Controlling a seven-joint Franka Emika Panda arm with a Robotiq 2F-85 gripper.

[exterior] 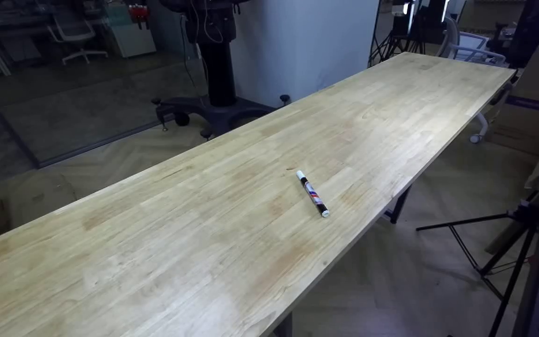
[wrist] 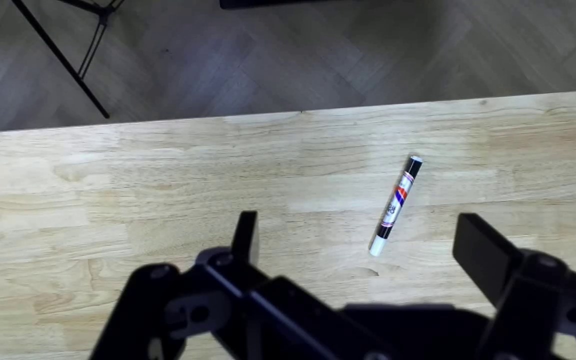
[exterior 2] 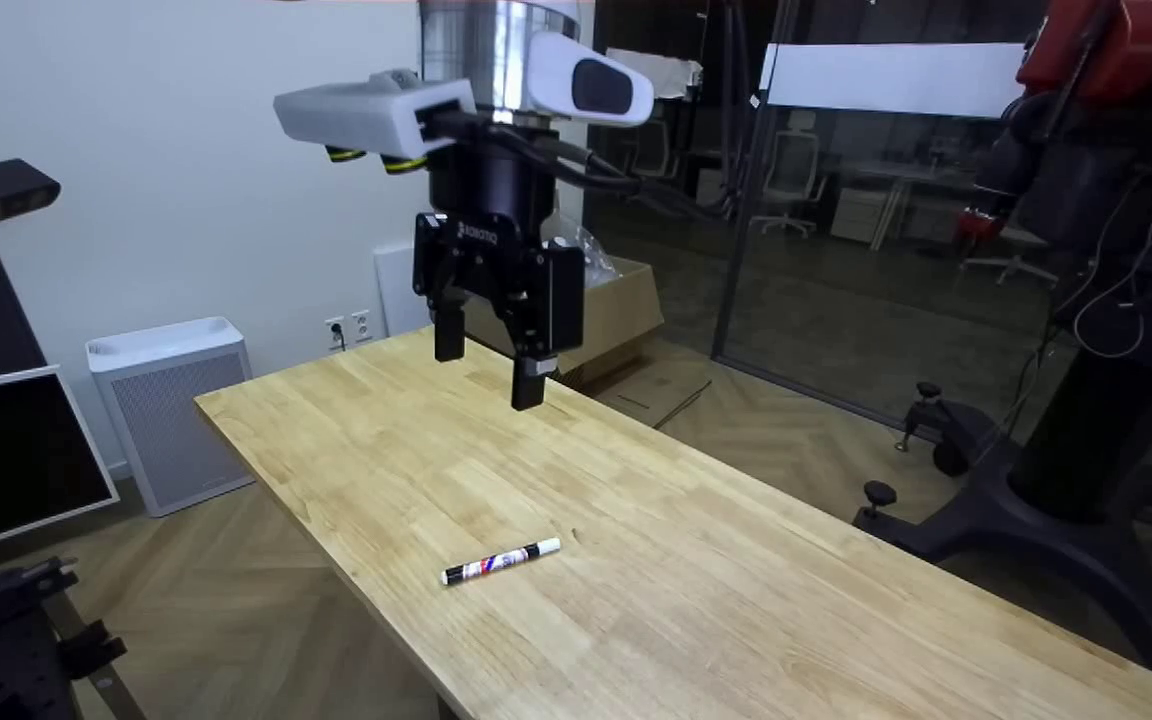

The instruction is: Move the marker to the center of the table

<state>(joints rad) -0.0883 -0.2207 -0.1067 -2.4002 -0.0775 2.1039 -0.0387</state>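
The marker [exterior: 312,193] lies flat on the light-wood table [exterior: 180,243] in an exterior view, nearer one long edge. It is black with a white, red and blue label and a white cap. It also lies on the table [exterior 2: 756,570] in an exterior view, as the marker [exterior 2: 501,562]. My black gripper [exterior 2: 489,375] is raised above the table and apart from the marker. In the wrist view the gripper [wrist: 358,222] is open with nothing between its fingers. There the marker [wrist: 396,202] lies below and ahead, its white cap pointing toward the gripper. The gripper is out of view in an exterior view.
A black wheeled stand [exterior: 222,110] is beside the table's far long edge. A black tripod [exterior: 503,262] stands on the floor on the opposite side. A cardboard box [exterior 2: 626,315] and a white air purifier [exterior 2: 176,410] stand around the table's end.
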